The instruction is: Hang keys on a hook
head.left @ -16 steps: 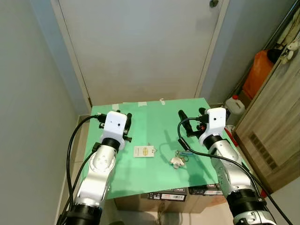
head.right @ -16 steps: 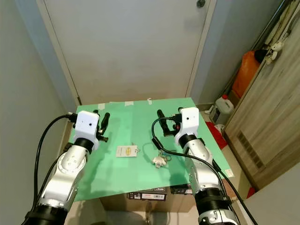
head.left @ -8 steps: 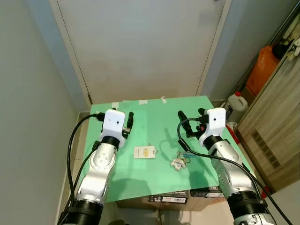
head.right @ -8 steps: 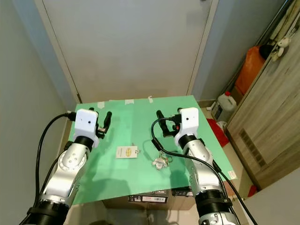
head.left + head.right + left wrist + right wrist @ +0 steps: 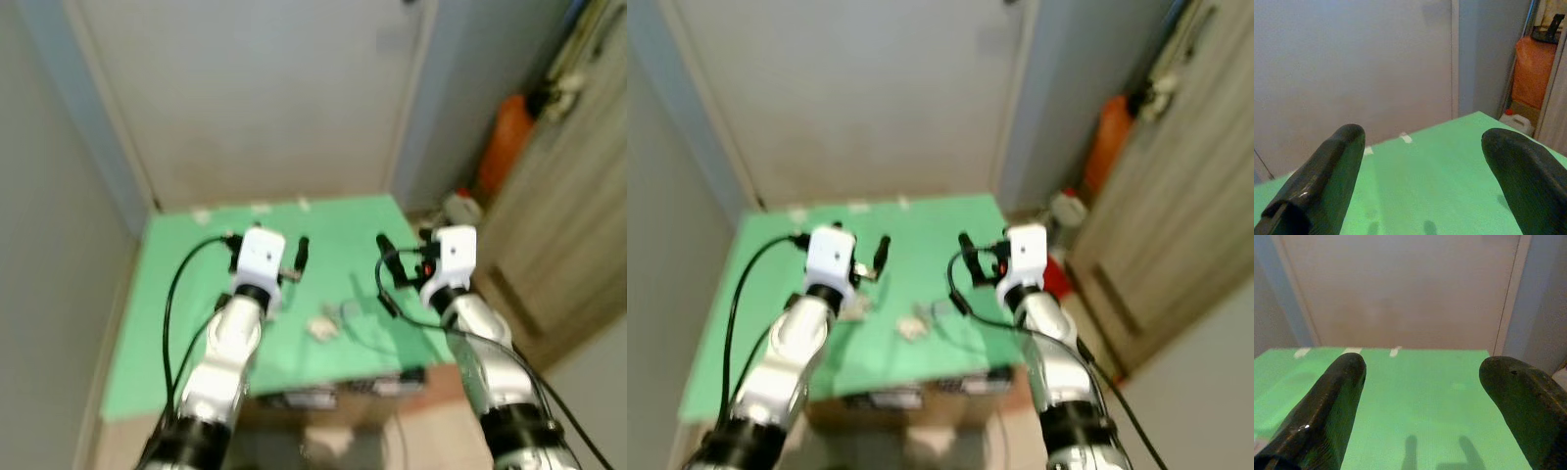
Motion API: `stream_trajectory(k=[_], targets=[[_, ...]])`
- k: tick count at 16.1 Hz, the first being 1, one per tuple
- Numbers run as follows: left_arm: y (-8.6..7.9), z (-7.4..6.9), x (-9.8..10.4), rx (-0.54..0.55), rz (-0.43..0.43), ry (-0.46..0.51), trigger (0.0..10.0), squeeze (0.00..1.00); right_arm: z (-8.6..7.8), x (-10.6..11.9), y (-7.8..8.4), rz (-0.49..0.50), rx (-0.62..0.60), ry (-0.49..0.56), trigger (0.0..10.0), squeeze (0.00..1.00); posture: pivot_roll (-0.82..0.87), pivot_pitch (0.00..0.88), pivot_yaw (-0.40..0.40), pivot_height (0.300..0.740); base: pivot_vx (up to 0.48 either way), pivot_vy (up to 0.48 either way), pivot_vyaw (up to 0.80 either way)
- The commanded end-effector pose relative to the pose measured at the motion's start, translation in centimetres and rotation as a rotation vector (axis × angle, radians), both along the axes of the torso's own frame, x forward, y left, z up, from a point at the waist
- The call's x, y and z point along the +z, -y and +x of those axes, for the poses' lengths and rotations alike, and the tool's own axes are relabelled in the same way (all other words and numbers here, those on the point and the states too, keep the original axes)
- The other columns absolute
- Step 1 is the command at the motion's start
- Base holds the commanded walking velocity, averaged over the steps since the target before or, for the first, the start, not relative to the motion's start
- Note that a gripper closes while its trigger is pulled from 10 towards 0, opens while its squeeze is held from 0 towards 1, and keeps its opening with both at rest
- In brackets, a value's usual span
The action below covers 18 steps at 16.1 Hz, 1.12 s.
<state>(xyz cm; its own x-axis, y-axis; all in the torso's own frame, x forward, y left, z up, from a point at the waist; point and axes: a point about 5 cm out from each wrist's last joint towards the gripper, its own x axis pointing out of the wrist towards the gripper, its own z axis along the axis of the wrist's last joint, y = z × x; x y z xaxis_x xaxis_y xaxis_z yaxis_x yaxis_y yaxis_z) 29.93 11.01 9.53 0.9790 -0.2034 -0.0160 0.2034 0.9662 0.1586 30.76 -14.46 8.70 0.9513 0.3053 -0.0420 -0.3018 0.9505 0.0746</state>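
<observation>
A bunch of keys (image 5: pixel 321 328) with a pale fob and a thin ring lies on the green table top (image 5: pixel 167 294), blurred, between my two arms. My left gripper (image 5: pixel 297 262) hovers above the table just left of the keys, open with nothing between its fingers (image 5: pixel 1327 176). On the other side, to the keys' right, my right gripper (image 5: pixel 385 253) is also held above the table. It is open too, and only bare green surface lies between its fingers (image 5: pixel 1327 406).
A closed pale door (image 5: pixel 245 98) rises right behind the table. An orange container (image 5: pixel 505 142) and a white jug (image 5: pixel 458 206) stand on the floor at the right, beside a wooden cabinet (image 5: pixel 568 225). Dark boxes (image 5: pixel 333 392) sit under the table's front edge.
The whole picture has shifted and blurred, so the camera has moved. Both grippers stay open over the table and the keys lie where they were.
</observation>
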Motion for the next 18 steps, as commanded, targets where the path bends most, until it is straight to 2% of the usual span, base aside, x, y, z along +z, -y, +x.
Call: stream_trajectory(k=[1, 2, 4, 8, 9, 11, 13, 15, 18], targets=[[-0.7, 0.2, -0.1, 0.03, -0.023, -0.011, 10.0, 1.0, 0.0, 0.2, -0.2, -0.002, 0.013, -0.001, 10.0, 0.0, 0.01, 0.0, -0.011, 0.74, 0.0, 0.0, 0.0], [-1.1, 0.3, -0.1, 0.046, -0.027, -0.009, 10.0, 0.0, 0.0, 0.2, -0.1, -0.006, 0.016, -0.004, 10.0, 0.0, 0.01, 0.0, -0.015, 0.74, 0.0, 0.0, 0.0], [-1.9, 0.6, -0.2, 0.09, -0.018, -0.012, 10.0, 0.0, -0.2, 0.0, 0.1, -0.013, 0.019, -0.013, 10.0, 0.0, 0.01, 0.0, -0.021, 0.74, 0.0, 0.0, 0.0], [-2.8, 0.9, -0.4, 0.143, -0.056, -0.027, 10.0, 0.0, -0.2, 0.0, 0.2, -0.017, 0.023, -0.016, 10.0, 0.0, 0.01, 0.0, -0.026, 0.74, 0.0, 0.0, 0.0], [-3.1, 0.8, -0.3, 0.165, -0.093, -0.024, 10.0, 0.0, -0.2, 0.0, 0.4, -0.018, 0.029, -0.022, 10.0, 0.0, 0.01, 0.0, -0.028, 0.74, 0.0, 0.48, 0.0], [-3.1, 0.8, -0.3, 0.169, -0.097, -0.016, 10.0, 0.0, -0.3, 0.0, 0.5, -0.026, 0.04, -0.027, 10.0, 0.0, 0.01, 0.0, -0.028, 0.74, 0.0, 0.48, 0.0], [-3.0, 0.8, -0.3, 0.166, -0.077, -0.022, 10.0, 0.0, -0.4, -0.1, 0.4, -0.027, 0.054, -0.038, 10.0, 0.0, 0.01, 0.0, -0.029, 0.74, 0.0, 0.48, 0.77], [-3.0, 1.0, -0.5, 0.163, -0.023, -0.027, 10.0, 0.0, -0.4, -0.3, 0.2, -0.023, 0.055, -0.053, 10.0, 0.0, 0.01, 0.0, -0.03, 0.74, 0.0, 0.429, 0.0], [-3.0, 1.3, -0.4, 0.139, 0.003, -0.028, 10.0, 0.0, -0.6, -0.4, 0.2, -0.027, 0.059, -0.053, 10.0, 0.0, 0.01, 0.0, -0.029, 0.74, 0.0, 0.0, 0.0]])
